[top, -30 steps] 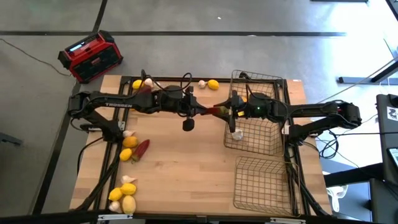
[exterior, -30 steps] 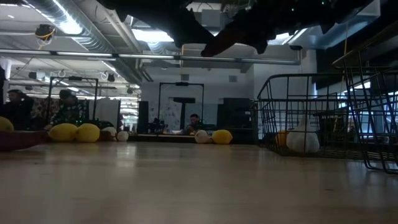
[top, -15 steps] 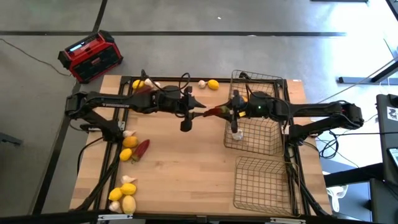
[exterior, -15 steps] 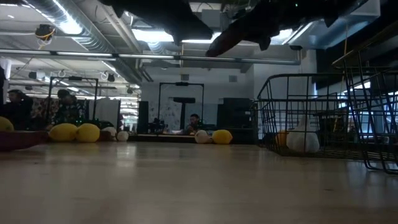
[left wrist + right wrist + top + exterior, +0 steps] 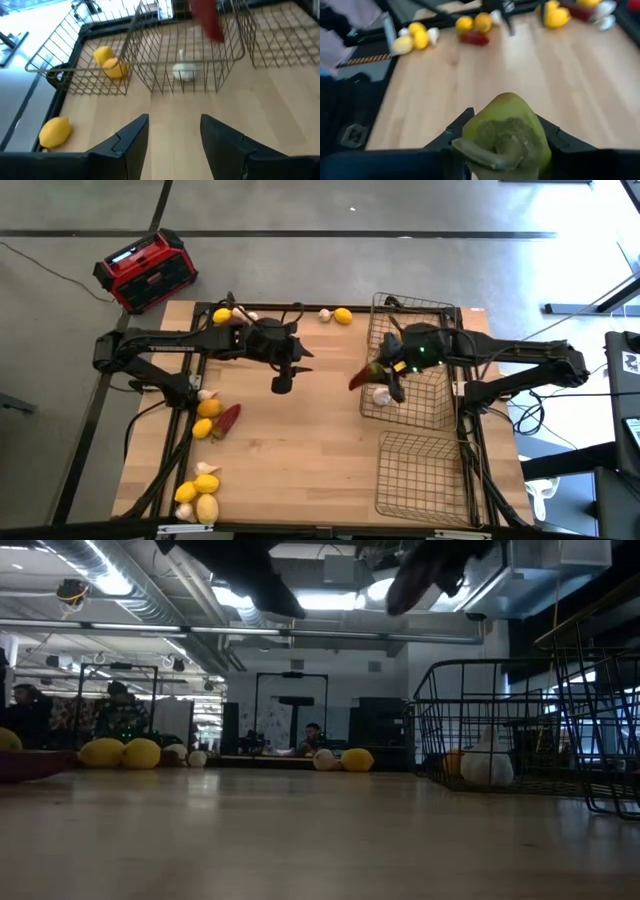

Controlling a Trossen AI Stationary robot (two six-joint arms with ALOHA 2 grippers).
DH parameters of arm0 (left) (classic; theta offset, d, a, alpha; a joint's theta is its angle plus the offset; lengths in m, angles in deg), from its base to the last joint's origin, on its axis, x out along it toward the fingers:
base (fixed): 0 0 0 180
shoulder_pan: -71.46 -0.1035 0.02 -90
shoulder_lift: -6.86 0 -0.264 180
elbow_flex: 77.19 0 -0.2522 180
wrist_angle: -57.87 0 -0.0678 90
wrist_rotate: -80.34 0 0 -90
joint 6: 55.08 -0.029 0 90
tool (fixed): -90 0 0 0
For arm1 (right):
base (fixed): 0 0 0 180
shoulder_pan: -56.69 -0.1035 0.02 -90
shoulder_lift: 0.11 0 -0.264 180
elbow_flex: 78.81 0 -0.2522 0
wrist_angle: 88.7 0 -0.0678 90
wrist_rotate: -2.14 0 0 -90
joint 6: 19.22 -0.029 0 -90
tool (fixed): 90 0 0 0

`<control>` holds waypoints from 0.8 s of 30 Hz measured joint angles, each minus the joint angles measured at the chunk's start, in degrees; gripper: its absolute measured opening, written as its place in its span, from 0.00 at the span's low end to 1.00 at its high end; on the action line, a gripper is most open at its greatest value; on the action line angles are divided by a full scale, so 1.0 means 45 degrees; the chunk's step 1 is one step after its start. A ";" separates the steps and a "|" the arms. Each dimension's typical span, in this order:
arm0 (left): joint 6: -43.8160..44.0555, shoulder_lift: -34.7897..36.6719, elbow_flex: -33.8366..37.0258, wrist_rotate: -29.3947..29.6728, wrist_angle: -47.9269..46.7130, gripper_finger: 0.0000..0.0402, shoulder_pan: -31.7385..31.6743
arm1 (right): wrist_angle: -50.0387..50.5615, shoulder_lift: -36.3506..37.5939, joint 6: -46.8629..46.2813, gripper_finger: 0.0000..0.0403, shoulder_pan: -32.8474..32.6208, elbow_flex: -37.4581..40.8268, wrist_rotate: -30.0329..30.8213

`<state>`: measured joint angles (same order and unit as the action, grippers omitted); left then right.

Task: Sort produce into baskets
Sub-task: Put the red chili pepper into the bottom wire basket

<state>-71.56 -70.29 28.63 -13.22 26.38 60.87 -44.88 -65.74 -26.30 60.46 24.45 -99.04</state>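
Pale planked wooden worktop (image 5: 300,450) lies bare through its middle, we see. Square bronze wire-mesh baskets (image 5: 412,370) line its right edge. Our right hand (image 5: 385,377) pinches a long red, green-stemmed chili pepper (image 5: 362,377) at that basket's rim; left hand (image 5: 172,145) hangs spread, empty.

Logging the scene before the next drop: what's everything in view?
round yellow-orange lemons: about nine; wooden table's left and far edge, two in far basket.
small white garlic bulbs: about six; among the lemons, one in middle basket.
elongated dark red chili peppers: three; two on table's left, one held.
square bronze wire-mesh baskets: three; table's right side.
boxy red-and-black radio: one; floor beyond table.
left gripper: fingers open, over table's middle.
right gripper: fingers shut on a chili pepper, beside middle basket.
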 joint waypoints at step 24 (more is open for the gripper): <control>-0.0022 -0.0010 0.0005 -0.0004 0.0702 0.44 0.0000 | 0.5713 0.0010 -0.7850 0.31 -0.6637 -0.1502 0.2808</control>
<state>-71.66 -70.33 28.65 -13.24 29.53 60.87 -19.17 -65.69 -61.62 30.60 17.70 -86.40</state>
